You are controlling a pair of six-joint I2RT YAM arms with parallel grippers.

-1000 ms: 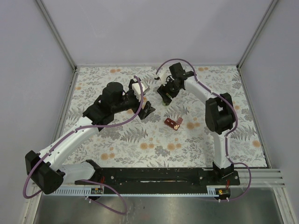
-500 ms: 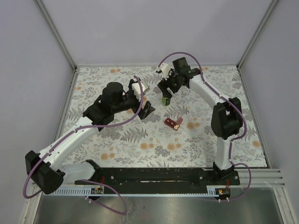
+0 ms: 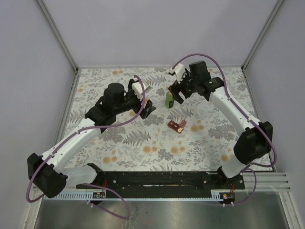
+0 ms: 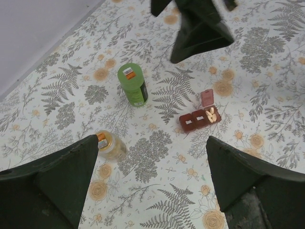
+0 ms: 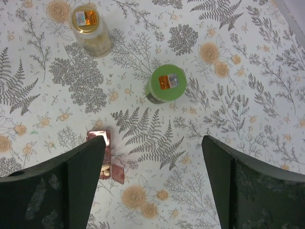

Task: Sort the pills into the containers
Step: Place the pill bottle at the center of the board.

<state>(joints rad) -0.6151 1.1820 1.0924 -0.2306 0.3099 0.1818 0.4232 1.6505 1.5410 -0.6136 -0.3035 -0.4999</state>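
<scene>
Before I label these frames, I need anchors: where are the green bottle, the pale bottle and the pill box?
green bottle (image 5: 165, 84), right wrist view, its cap.
pale bottle (image 5: 87, 20), right wrist view, its cap.
pill box (image 4: 199, 118), left wrist view, middle compartment.

Soft, even overhead light fills all three views, bright, with only a faint shadow beside the green bottle (image 4: 132, 86). The floral cloth (image 4: 267, 95) is sharp; the dark fingers (image 5: 71, 191) at the wrist views' lower edges look slightly blurred.
</scene>
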